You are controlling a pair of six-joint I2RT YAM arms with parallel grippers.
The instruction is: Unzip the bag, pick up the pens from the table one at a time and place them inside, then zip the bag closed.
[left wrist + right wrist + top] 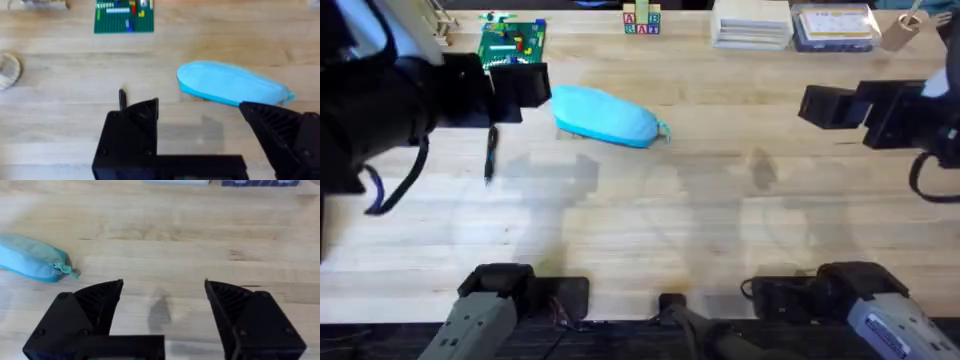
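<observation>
From overhead: lying on the table [650, 215], left of centre toward the far side, the bag [605, 115], zipped, pull [663, 130] pointing right. Resting well left of it, one dark pen [490, 155], apart from the bag and partly under the left arm. Looking soft and light, the bag; likely sagging and sliding if tugged, so pinning the fabric with one gripper and pinching the small pull with the other. Looking stiff, thin and prone to rolling, the pen; taking it across the middle of the shaft.

From the left wrist: hovering above the table, left gripper [200, 117], fingers spread wide, nothing between them. Sitting just beyond, the bag [230, 85]; poking out behind one finger, the pen's tip [121, 98].

From the right wrist: hanging over bare wood, right gripper [164, 292], fingers wide apart, empty. Showing off to one side, well apart, the bag's pull end [65, 270].
</observation>
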